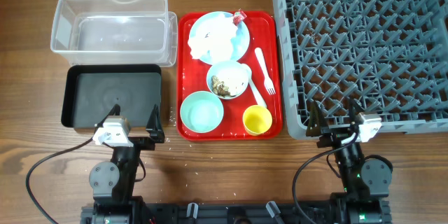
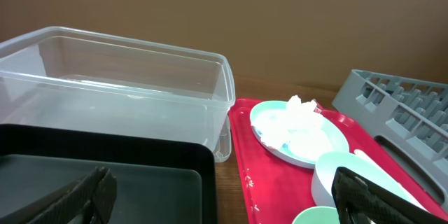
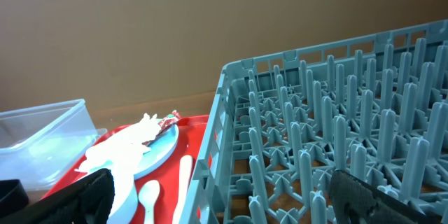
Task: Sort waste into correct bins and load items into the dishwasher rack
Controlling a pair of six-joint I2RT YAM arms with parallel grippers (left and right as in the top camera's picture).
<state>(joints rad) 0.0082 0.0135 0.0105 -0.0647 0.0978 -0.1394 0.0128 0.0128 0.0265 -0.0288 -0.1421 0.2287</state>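
Nearest, spread-apart jaws on left gripper [image 1: 135, 124] and right gripper [image 1: 334, 119], nothing held, by the black tray [image 1: 112, 98] and the rack's [image 1: 364, 42] near-left corner. Between them, on the red tray [image 1: 183, 63]: cup [image 1: 257, 120], empty bowl [image 1: 201, 111], then second bowl [image 1: 238, 73] holding scraps [image 1: 224, 84], spoon [image 1: 256, 96], fork [image 1: 264, 70]. Farther — napkin [image 1: 210, 38] on plate [image 1: 240, 38], wrapper [image 1: 239, 17] at its far-right edge — tub [image 1: 112, 35] far left.

Clear glossy plastic tub [image 1: 59, 28]; matt black tray [image 1: 112, 98]; glossy red serving tray [image 1: 190, 77]; grey plastic rack [image 1: 364, 42]; wood-grain table [image 1: 231, 175].
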